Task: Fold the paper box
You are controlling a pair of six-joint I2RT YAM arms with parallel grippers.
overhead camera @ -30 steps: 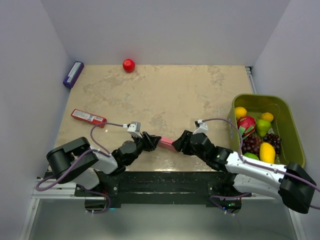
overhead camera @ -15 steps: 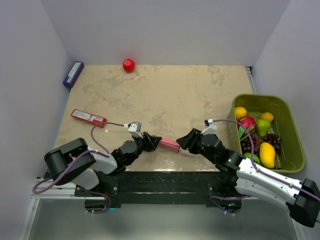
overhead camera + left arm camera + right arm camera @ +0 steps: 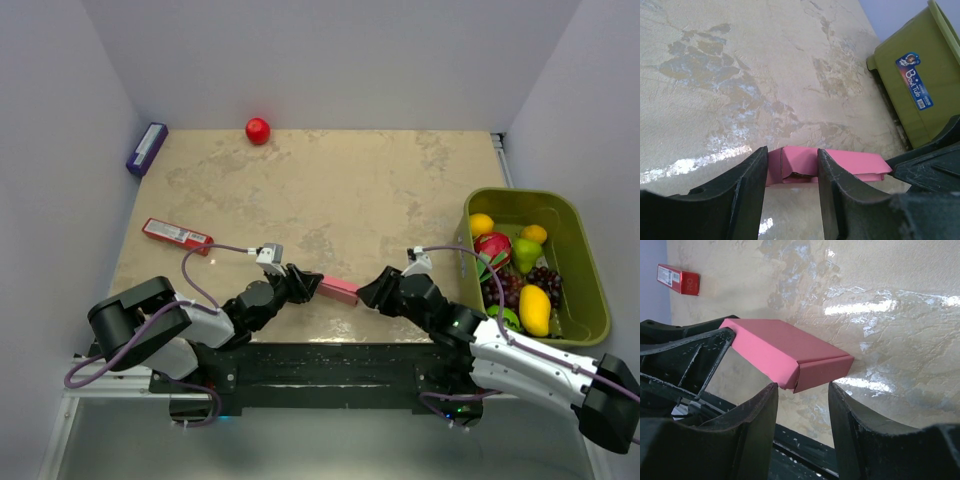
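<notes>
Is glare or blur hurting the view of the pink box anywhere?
Top external: evenly lit, paper box small but clear. Left wrist: glare streak on the table beside the box, box legible. Right wrist: bright glare patches on the table, box crisp.

Bright even light; glare on tabletop (image 3: 860, 307)

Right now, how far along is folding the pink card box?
Done: the pink card paper box is already a closed rectangular shape, its sides creased square. In hand: the left gripper clamps one end; the right gripper hangs open at the other end. Left: probably a last press, since a seam at the held end looks slightly gapped.
</notes>
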